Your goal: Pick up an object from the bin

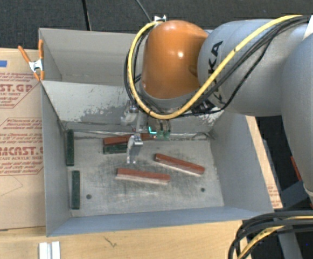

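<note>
Bin [54,144]: grey metal, sloped walls, scuffed floor, seven entries.

1. My hand [134,152]: low over the middle of the floor, under the orange wrist cover. Whether it is spread or pressed together I cannot tell.
2. Rear red-brown stick [116,141]: flat at the back of the floor, its right end just beside my hand. Nearest candidate for the pick. Whether we touch, I cannot tell.
3. Short dark green stick [112,149]: lies along the front edge of entry 2, touching or nearly so.
4. Middle red-brown stick [143,176]: flat, near my hand, towards the front wall.
5. Right red-brown stick [179,164]: slanted, to the right, apart from the others.
6. Upper left green stick [69,147] and lower left green stick [75,189]: along the left wall, well apart from my hand.

Hazards, as I judge them: every stick is thin and lies flat, so a closing grip may skid over the top. Entries 2 and 3 lie paired, so I may catch both or shove one aside. A hold at the stick's end would let it swing and drop.
</note>
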### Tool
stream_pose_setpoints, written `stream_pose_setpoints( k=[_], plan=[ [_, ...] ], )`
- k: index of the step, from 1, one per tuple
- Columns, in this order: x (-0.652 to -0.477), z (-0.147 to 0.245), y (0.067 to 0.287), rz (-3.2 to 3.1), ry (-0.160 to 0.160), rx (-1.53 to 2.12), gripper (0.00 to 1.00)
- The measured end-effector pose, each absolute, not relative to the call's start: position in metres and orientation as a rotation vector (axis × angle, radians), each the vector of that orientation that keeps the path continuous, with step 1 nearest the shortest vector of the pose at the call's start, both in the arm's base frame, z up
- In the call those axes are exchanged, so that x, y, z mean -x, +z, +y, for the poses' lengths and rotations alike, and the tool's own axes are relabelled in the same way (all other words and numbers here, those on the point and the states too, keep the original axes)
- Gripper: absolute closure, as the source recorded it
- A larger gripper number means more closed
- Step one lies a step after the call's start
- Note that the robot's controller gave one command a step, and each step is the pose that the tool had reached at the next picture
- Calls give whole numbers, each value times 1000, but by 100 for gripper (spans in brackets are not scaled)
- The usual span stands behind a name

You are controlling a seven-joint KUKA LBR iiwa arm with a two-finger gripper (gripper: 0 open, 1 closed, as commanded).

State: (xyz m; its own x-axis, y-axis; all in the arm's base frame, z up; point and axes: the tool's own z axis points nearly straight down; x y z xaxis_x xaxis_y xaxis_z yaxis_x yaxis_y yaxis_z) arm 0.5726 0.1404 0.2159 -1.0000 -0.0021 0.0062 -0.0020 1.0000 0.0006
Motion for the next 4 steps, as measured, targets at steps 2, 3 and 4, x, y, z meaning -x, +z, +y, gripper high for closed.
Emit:
stream_pose_setpoints(
  k=[2, 3, 4],
  plan=[
    [-545, 126, 175, -3149, -4, 11, 0],
    [-496, 115, 131, -3140, 0, -98, 0],
    [-514, 102, 79, -3155, -8, -124, 100]
  ],
)
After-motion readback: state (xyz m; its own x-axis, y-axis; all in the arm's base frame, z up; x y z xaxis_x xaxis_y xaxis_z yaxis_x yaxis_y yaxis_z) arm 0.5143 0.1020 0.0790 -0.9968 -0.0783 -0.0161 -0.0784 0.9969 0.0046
